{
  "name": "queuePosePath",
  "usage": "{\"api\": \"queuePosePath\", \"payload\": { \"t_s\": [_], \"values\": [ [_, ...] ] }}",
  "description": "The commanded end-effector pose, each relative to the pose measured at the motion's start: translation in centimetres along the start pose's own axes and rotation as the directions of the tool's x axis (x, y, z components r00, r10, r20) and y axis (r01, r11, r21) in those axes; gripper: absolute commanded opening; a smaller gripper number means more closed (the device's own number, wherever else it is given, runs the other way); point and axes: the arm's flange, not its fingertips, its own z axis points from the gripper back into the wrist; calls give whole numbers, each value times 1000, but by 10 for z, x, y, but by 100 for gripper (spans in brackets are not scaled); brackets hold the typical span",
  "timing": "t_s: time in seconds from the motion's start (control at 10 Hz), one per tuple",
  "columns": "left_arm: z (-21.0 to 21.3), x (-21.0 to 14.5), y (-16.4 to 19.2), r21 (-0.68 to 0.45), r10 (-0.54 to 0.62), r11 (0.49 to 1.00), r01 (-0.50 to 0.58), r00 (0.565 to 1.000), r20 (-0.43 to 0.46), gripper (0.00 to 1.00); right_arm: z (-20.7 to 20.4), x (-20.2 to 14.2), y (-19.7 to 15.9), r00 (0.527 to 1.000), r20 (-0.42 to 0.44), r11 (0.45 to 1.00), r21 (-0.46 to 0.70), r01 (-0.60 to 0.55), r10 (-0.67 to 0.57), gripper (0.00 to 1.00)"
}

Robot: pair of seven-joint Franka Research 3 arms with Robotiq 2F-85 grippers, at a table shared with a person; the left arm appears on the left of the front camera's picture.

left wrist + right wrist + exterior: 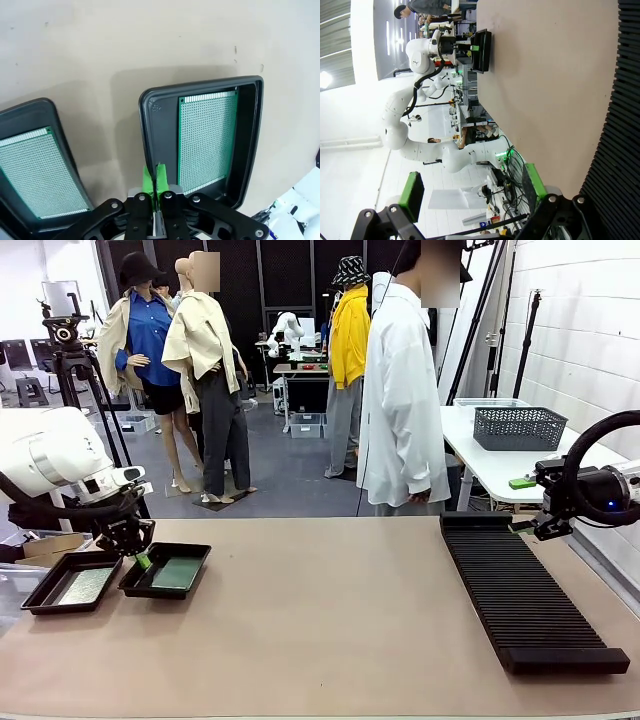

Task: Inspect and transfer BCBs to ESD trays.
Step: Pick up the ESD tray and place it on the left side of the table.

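Note:
Two black ESD trays lie side by side at the table's left, the left tray [40, 606] and the right tray [150, 593]. Each holds one flat green BCB: one board [85, 585] in the left tray, another board [178, 573] in the right. My left gripper [141, 560] is shut on the right tray's left rim, holding the tray. In the left wrist view its fingers grip that tray's rim [145, 125], beside the BCB [207, 142]; the other BCB [30, 172] lies at the left. My right gripper [528, 508] [472, 187] stands open and empty by the rack's far end.
A long black ribbed rack [520, 590] [620, 125] runs along the table's right side. A person in a white shirt [400, 390] stands at the far edge. A dark mesh basket [518, 427] sits on a white table behind. Bare tabletop [330, 610] spreads between the trays and the rack.

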Motion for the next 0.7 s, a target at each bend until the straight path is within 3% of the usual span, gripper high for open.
{"api": "queuePosePath", "payload": {
  "t_s": [0.0, 0.3, 0.6],
  "values": [
    [-4, -11, 3, -13, 27, 1000, -26, 998, 58, 0, -1, -1, 1, 1000, 5, 1000, -6, -1, 1, 100],
    [-4, -8, 7, -12, 67, 998, -66, 993, 92, 0, -1, -1, 1, 1000, 5, 1000, -6, -1, 1, 100],
    [-7, -3, 10, -3, 74, 997, -74, 995, 73, 0, -1, -1, 1, 1000, 5, 1000, -6, -1, 1, 100]
  ]
}}
